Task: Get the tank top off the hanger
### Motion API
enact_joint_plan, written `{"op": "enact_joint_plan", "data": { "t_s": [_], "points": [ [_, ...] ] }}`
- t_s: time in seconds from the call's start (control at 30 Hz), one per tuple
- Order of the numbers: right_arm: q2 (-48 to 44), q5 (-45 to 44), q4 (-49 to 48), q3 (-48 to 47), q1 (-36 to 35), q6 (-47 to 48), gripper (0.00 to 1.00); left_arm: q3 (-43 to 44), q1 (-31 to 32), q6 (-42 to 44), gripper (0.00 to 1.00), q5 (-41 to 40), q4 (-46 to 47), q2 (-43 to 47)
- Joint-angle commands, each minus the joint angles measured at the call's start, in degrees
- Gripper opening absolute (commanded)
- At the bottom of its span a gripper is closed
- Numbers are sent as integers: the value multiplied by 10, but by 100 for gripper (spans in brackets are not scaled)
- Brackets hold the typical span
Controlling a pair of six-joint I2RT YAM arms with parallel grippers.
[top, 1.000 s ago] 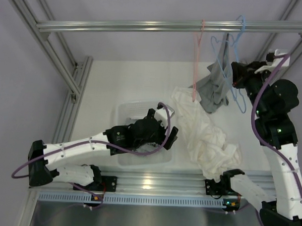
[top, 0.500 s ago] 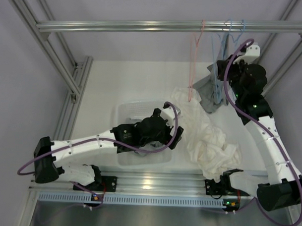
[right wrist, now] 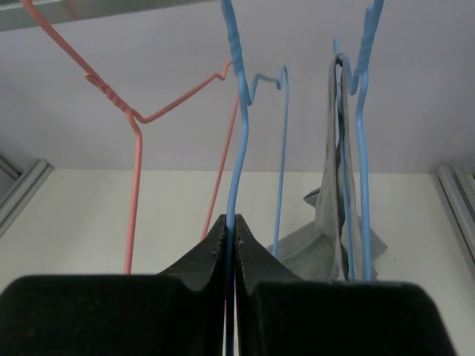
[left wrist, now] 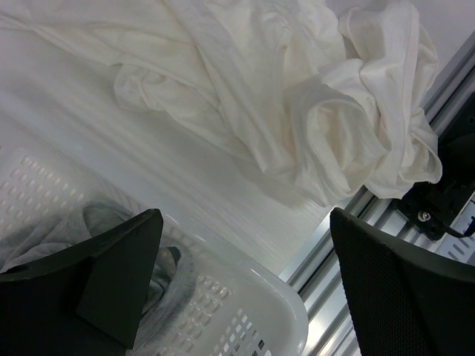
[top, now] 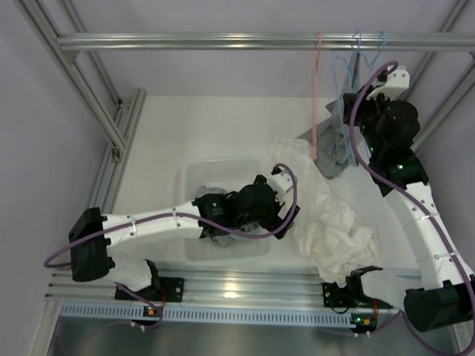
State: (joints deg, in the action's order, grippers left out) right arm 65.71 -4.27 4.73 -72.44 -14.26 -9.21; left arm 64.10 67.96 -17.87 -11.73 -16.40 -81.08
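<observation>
The grey tank top [top: 332, 146] hangs on a blue hanger [top: 347, 88] from the top rail, its lower end on the table. In the right wrist view it hangs at the right [right wrist: 335, 222]. My right gripper [top: 353, 119] is at the hangers. It is shut on a blue hanger wire [right wrist: 236, 148], pinched between the fingertips [right wrist: 230, 222], left of the tank top. My left gripper [top: 287, 215] is open and empty over the right rim of the basket; its fingers [left wrist: 119, 274] stand wide apart, gripper [left wrist: 252, 282].
A clear plastic basket [top: 192, 176] holds a grey garment [left wrist: 111, 230]. A heap of white cloth [top: 330, 220] lies to its right [left wrist: 297, 96]. A pink hanger [top: 316, 95] hangs left of the blue ones [right wrist: 137, 148]. An aluminium rail [top: 234, 283] runs along the near edge.
My right arm swung left and down, already shut on the blue wire, then held still. My left gripper moved right over the basket's rim toward the white cloth. The pink hanger swung.
</observation>
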Motion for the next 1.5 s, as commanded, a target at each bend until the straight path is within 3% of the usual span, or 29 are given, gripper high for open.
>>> {"op": "enact_joint_plan", "data": {
  "t_s": [0.0, 0.17, 0.77, 0.83, 0.9, 0.97, 1.0, 1.1, 1.47],
  "points": [
    [-11, 1, -8, -47, -10, 24, 0, 30, 0, -5, 99, 17, 35, -7],
    [36, 15, 48, -97, -9, 25, 0, 28, 0, -12, 99, 24, 42, -11],
    [-3, 15, 69, -12, -9, -3, 2, 30, 0, -8, 99, 35, 46, -19],
    [-18, 16, 69, -8, -10, -8, 24, 31, 0, -9, 99, 34, 47, -25],
    [-43, 15, 70, -2, -10, -15, 54, 31, 1, -12, 99, 32, 52, -28],
    [-59, 14, 80, 2, -10, -18, 70, 30, 1, -16, 99, 30, 59, -33],
    [-75, 12, 86, 4, -10, -19, 83, 30, 1, -16, 99, 29, 62, -36],
    [-119, 10, 114, 13, -10, -19, 99, 27, 1, -18, 99, 46, 94, -54],
    [-340, -68, 250, 5, -9, -22, 99, 50, 10, 4, 99, 39, 241, -203]
  ]
}}
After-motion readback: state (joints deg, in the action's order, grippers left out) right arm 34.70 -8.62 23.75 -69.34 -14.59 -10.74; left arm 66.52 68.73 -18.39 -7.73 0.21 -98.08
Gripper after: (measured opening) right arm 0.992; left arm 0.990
